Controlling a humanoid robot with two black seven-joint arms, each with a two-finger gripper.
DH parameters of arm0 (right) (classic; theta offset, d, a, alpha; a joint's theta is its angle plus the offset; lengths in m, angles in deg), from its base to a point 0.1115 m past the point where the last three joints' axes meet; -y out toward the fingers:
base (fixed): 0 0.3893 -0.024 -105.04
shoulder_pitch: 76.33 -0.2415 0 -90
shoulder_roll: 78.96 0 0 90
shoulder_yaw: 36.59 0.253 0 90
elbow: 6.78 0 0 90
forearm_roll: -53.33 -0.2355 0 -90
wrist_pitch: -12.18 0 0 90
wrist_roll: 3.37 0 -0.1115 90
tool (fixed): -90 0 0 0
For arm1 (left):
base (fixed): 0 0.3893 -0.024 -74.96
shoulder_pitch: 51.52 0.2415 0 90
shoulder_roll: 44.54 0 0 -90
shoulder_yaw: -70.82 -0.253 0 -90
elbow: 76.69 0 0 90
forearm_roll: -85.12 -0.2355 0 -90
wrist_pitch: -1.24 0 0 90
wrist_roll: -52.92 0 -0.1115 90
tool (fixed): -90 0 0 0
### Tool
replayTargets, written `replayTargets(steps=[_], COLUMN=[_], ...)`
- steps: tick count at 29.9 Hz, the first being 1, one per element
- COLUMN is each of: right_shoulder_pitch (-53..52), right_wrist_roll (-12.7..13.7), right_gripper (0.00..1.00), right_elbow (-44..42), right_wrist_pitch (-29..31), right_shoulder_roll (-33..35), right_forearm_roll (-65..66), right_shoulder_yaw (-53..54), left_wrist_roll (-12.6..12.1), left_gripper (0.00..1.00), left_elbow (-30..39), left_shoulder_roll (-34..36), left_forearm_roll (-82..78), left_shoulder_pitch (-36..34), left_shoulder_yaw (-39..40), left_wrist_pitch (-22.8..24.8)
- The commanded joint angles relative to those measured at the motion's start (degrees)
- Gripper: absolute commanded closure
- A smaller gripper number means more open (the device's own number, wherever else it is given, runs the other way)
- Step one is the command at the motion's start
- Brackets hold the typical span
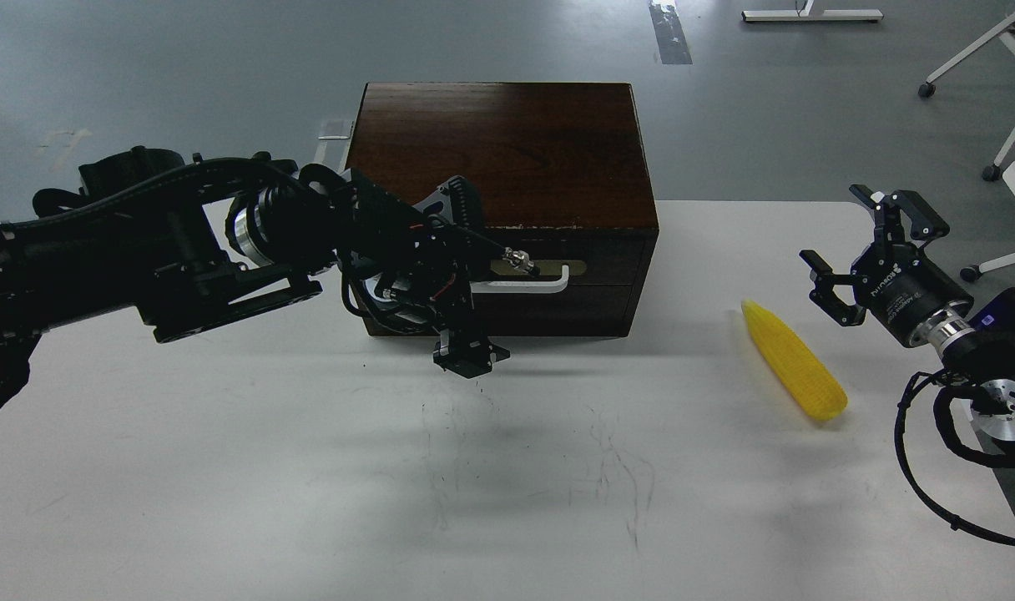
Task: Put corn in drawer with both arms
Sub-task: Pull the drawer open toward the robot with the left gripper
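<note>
A white counter (224, 501) fills the lower part of the head view, marked by faint dark scuffs near its middle. At its far edge a dark brown wooden box (507, 142) is set, with its single drawer (595, 288) seen closed, flush with the box front. The white bar handle (549, 280) on its tan oval plate is partly hidden by the left arm.

The left arm is stretched in from the left across the box front, and the left gripper (481, 288) is held at the handle's left end, with one of its fingers above the bar and the other hanging below the drawer front. The fingers are spread; whether the bar is actually touched cannot be told. The right gripper (862, 250) is held above the counter's right side, its fingers spread wide and nothing between them.

The corn (795, 361) is found lying on the counter, well right of the box and just beside the right gripper, its point turned toward the far side.

The drawer is judged not yet opened. If the fingers are closed off the bar, the handle could be missed. A hard pull could drag the whole box forward instead of the drawer. The cob, being round, could roll away when pinched.
</note>
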Motion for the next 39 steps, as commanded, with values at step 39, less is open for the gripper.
replayTargets(steps=[39], right_shoulder_pitch=[0.37], right_wrist_roll=[0.0], right_gripper=[0.0], right_elbow=[-0.11], right_wrist_pitch=[0.0], right_shoulder_roll=[-0.06], right_forearm_roll=[0.0], right_shoulder_yaw=[0.0], left_wrist_roll=[0.0], left_gripper=[0.02], left_elbow=[16.49], left_shoulder_roll=[5.96], left_forearm_roll=[0.01], left_shoulder_pitch=[1.15], left_shoulder_yaw=[-1.07], left_wrist_pitch=[-0.01])
